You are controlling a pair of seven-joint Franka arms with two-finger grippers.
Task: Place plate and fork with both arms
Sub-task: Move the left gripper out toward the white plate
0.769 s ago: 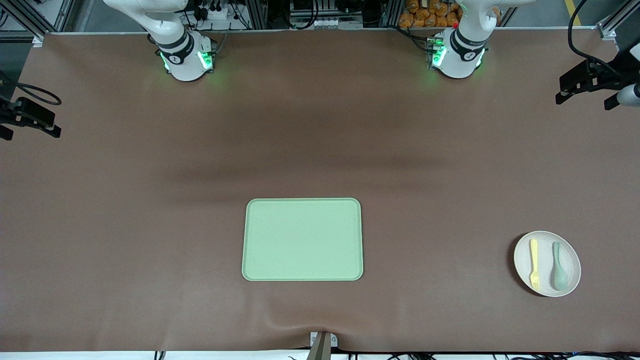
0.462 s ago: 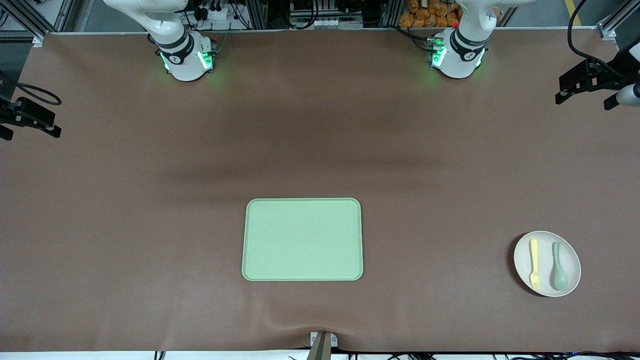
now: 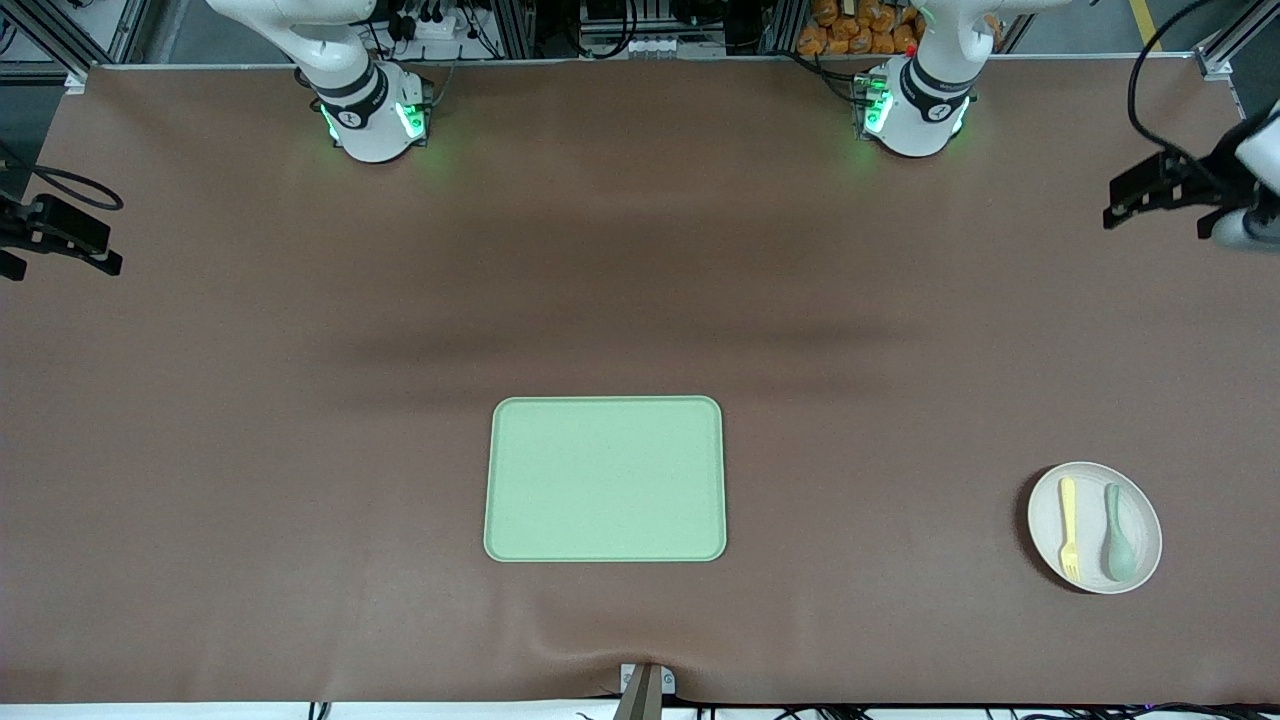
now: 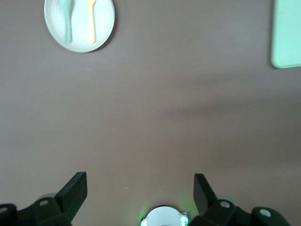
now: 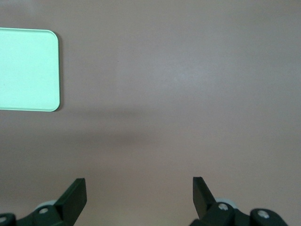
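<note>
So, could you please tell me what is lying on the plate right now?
On the plate lie the fork and a grey-green spoon, side by side and apart. What they cover of the plate cannot be seen.

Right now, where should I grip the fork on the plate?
Grip the fork by its handle, the end farther from the camera, coming straight down. It lies flat on the plate, parallel to the spoon, so close across its narrow width, probably without touching the spoon.
</note>
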